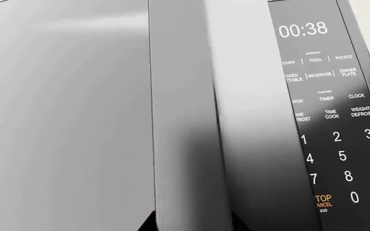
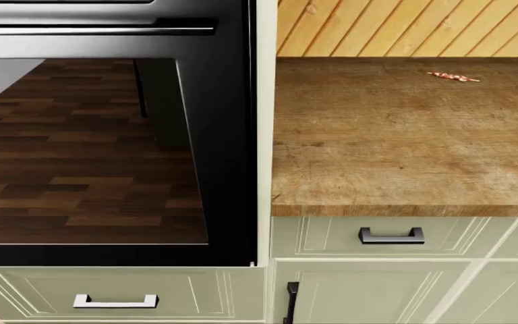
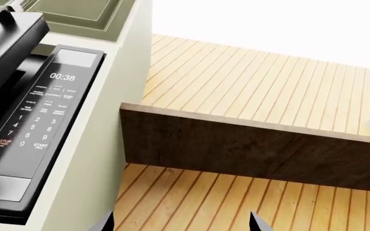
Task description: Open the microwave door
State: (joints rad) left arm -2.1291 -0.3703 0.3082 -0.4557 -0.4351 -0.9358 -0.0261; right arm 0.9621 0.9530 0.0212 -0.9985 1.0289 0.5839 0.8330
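The microwave door (image 1: 95, 115) filled most of the left wrist view, a smooth grey panel seen very close, with the black control panel (image 1: 333, 120) just beside it reading 00:38 above the number keys. Only two dark tips of the left claw (image 1: 191, 222) showed at the frame's edge, one on either side of the door's vertical strip; whether they pinched it could not be told. In the right wrist view the microwave (image 3: 37, 125) sat recessed in a cream cabinet (image 3: 101, 144), its door looking swung slightly out, beside a dark wooden shelf (image 3: 249, 144) on slatted wall panelling. The right claw (image 3: 181, 224) showed two tips spread well apart, holding nothing. The head view took in a glossy black oven front (image 2: 106, 148) and, to its right, a wooden counter (image 2: 394, 148) with a small reddish item (image 2: 454, 77) near its back edge.
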